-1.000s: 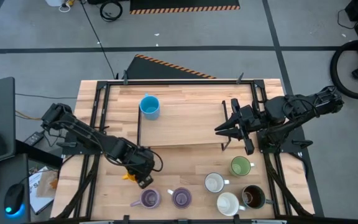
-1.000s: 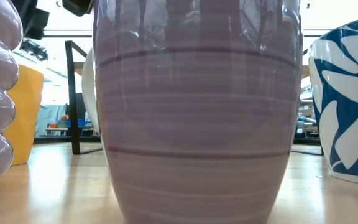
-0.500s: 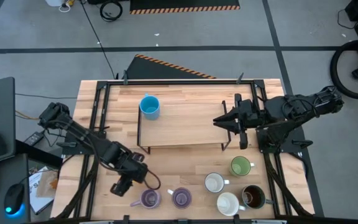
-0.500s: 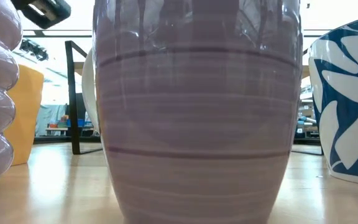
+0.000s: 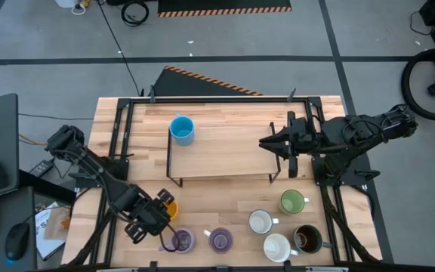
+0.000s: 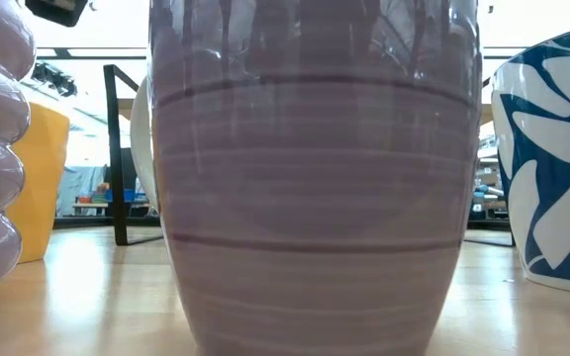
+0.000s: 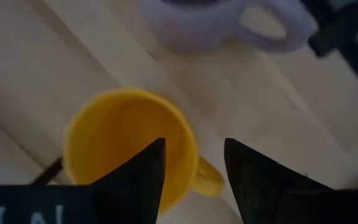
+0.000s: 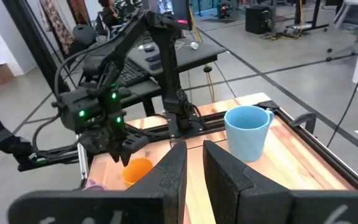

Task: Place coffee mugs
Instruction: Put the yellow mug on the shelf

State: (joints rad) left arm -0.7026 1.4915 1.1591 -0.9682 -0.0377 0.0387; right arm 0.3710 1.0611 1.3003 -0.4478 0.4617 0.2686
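Above the orange mug (image 7: pixel 126 146) near the counter's (image 5: pixel 225 196) front left, our left gripper (image 7: pixel 194 171) hovers, fingers spread and empty. Beside it stands a purple mug (image 5: pixel 181 241). Our right gripper (image 8: pixel 194 163) waits over the raised board, fingers slightly parted, across from the blue mug (image 8: pixel 246 131).

Blue mug (image 8: pixel 247 132) upright, orange mug (image 8: pixel 137 170) beneath left hand (image 8: pixel 114 144)
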